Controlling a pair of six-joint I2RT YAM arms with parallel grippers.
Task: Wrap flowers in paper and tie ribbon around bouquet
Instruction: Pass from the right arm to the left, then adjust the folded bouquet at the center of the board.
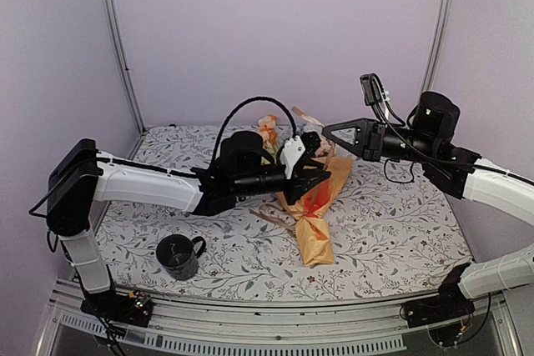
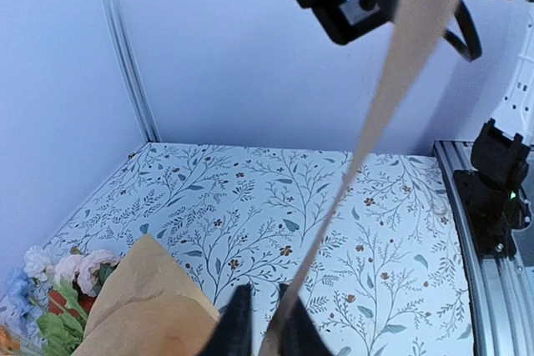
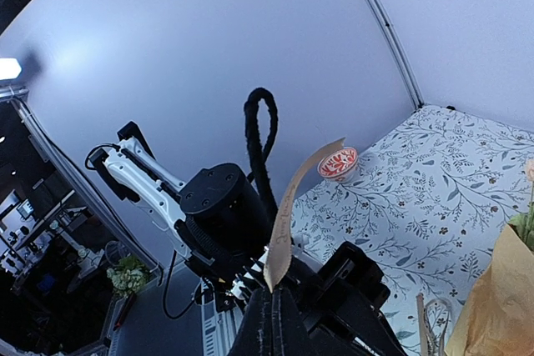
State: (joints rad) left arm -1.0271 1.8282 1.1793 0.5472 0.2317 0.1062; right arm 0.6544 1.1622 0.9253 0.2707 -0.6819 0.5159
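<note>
Pale lilac walls (image 1: pixel 275 31), two silver corner posts (image 1: pixel 118 43), white leaf-printed tablecloth (image 1: pixel 392 231).

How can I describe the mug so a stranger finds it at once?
Start at the floral tablecloth and go to its near left part. The mug stands there alone: dark, with a handle, unlike the yellow bouquet in the middle.

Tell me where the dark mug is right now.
In the top view, the dark glossy mug stands on the near-left part of the leaf-printed tablecloth, left of the narrow end of the mustard-yellow paper bouquet.
</note>
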